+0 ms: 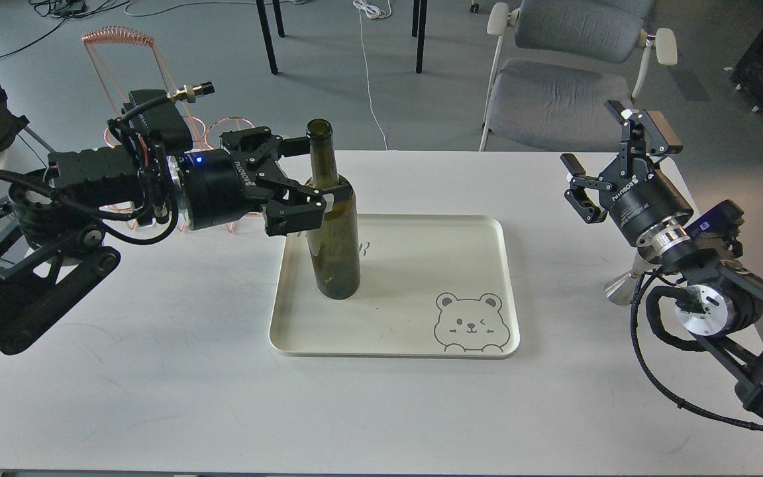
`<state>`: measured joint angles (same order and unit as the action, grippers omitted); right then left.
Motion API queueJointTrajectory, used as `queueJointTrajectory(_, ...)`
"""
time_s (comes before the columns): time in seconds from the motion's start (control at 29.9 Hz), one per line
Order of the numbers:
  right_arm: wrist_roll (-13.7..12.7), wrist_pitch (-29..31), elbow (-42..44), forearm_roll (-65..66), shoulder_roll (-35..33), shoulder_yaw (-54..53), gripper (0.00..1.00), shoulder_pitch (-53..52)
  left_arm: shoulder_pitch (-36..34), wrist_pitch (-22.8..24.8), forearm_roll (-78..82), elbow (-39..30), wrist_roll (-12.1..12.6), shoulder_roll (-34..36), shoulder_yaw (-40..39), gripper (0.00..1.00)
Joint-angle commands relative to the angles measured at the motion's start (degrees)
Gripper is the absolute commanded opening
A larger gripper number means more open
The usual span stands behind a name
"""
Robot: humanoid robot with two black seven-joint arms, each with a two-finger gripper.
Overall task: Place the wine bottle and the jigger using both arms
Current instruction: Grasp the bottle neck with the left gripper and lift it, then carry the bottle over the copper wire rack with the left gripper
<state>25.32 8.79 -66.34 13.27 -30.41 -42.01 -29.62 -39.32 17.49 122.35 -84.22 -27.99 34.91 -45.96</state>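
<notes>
The left end effector [318, 169] reaches in sideways with its two black fingers spread apart, one finger [295, 144] behind the neck and the other [328, 197] in front at the shoulder of the tall dark olive-green glass wine bottle [332, 225]; whether either finger touches the glass cannot be told. That bottle stands upright in the left part of the cream rounded-corner plastic tray [487, 228], near the tray's left rim, with the tray's right half bare apart from a printed bear face [469, 322]. Behind the left arm a copper-coloured wire bottle rack [156, 86] stands at the far left edge of the white worktop [156, 384]. The right end effector [603, 149] hangs above the worktop's far right side, fingers wide apart and gripping nothing, well apart from the tray. Just below its wrist, only the flared base of the small shiny stainless-steel jigger [616, 288] shows on the worktop, close to the right edge, the remainder hidden by the arm
</notes>
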Motion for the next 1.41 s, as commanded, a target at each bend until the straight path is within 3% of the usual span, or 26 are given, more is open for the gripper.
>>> queueJointTrajectory(0.0,0.08,0.00,-0.01,0.00,0.00,0.00,0.98,0.00,-1.90,0.00,-0.18,1.78,-0.01,-1.07,2.18,0.94)
queueJointTrajectory(0.1,0.08,0.00,-0.01,0.00,0.00,0.00,0.98,0.00,-2.69,0.00,-0.36,2.31,-0.01,-1.25,3.59,0.80)
queueJointTrajectory(0.23,0.08,0.00,-0.01,0.00,0.09,0.08,0.98,0.00,-2.78,0.00,-0.36,2.66,-0.01,-1.25,3.59,0.50)
queueJointTrajectory(0.33,0.08,0.00,-0.01,0.00,0.09,0.08,0.98,0.08,-2.87,-0.09,-0.71,2.66,-0.01,-1.34,3.59,0.47)
queueJointTrajectory(0.47,0.08,0.00,-0.01,0.09,0.18,0.17,0.98,0.17,-2.96,-0.09,-0.71,2.66,-0.01,-1.25,3.59,0.34)
queueJointTrajectory(0.57,0.08,0.00,-0.01,0.09,0.18,0.17,0.98,0.17,-2.96,-0.44,-0.71,2.66,-0.01,-1.25,3.51,0.16)
queueJointTrajectory(0.77,0.08,0.00,-0.01,0.09,0.18,0.26,0.98,0.17,-6.64,-0.44,-2.28,2.66,-0.01,-1.08,3.33,0.15)
queueJointTrajectory(0.94,0.08,0.00,-0.01,0.17,0.18,0.35,0.98,0.44,-17.17,0.43,-9.31,3.27,-0.01,2.25,3.68,0.16)
queueJointTrajectory(1.07,0.08,0.00,-0.01,1.58,0.18,0.26,0.98,0.61,-22.37,2.10,-11.34,7.57,-0.01,4.99,3.77,0.16)
queueJointTrajectory(1.37,0.26,0.00,-0.01,2.20,0.27,0.26,0.98,1.31,-25.19,2.19,-11.52,20.75,-0.01,7.98,3.95,0.18)
